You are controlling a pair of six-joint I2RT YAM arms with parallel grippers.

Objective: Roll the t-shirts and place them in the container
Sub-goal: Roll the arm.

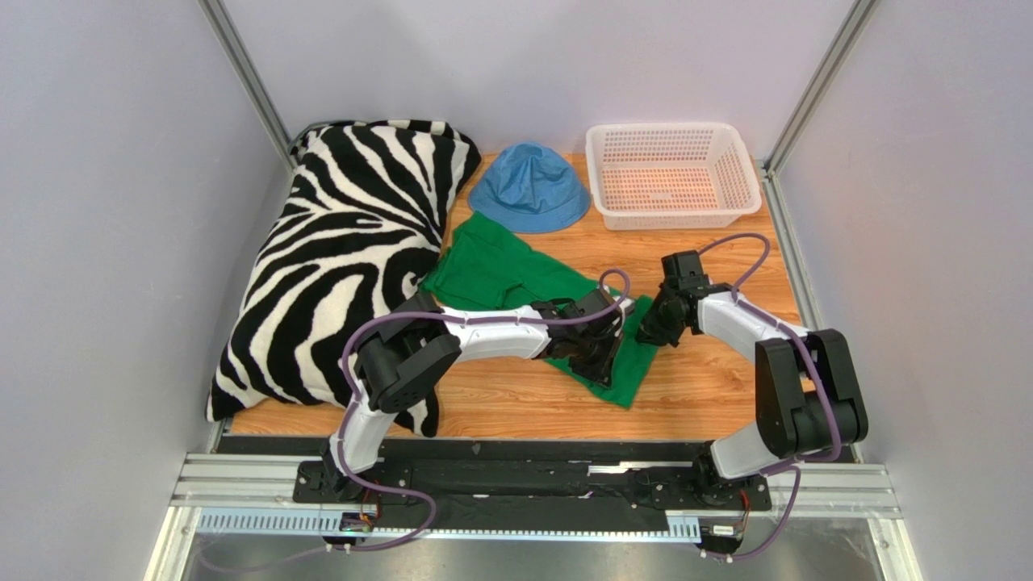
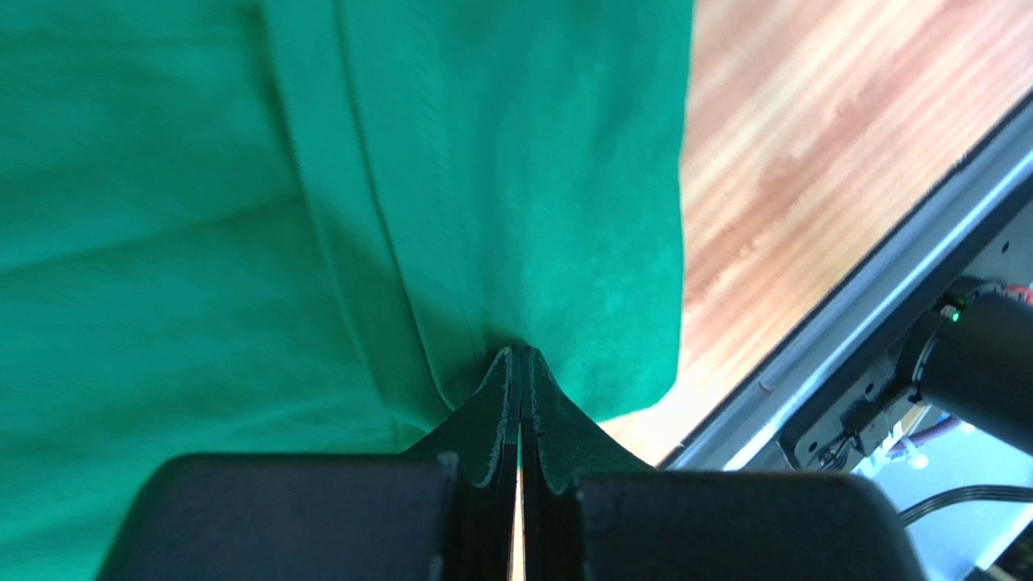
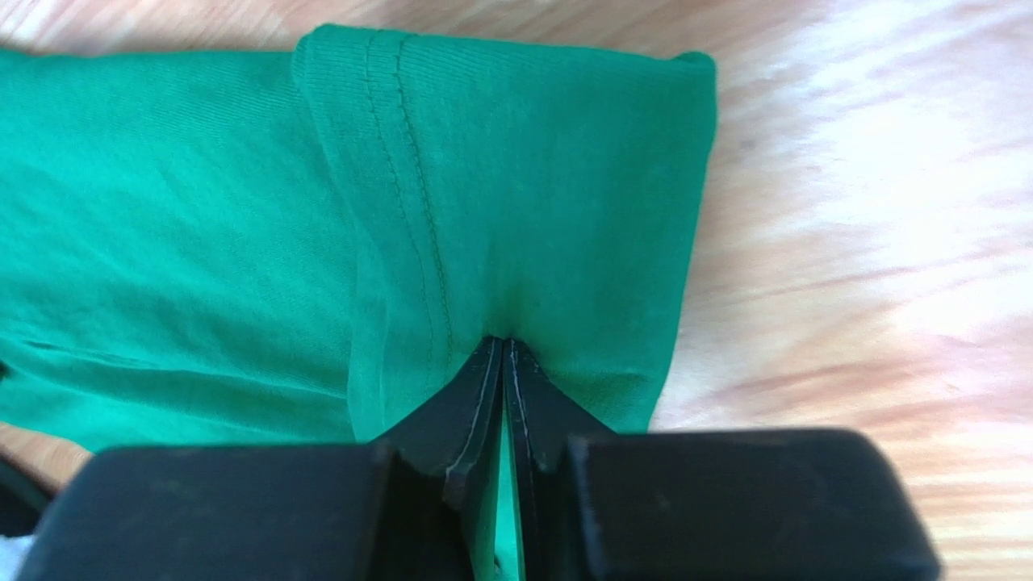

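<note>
Entry, all three views checked from my station: I can read no text, label, brand, number or sign anywhere. The t-shirt shows only plain green cloth and hem stitching up close, with no print or tag I can read. The small fittings along the mounting rail in the top view are too small for me to make out any marking.
</note>
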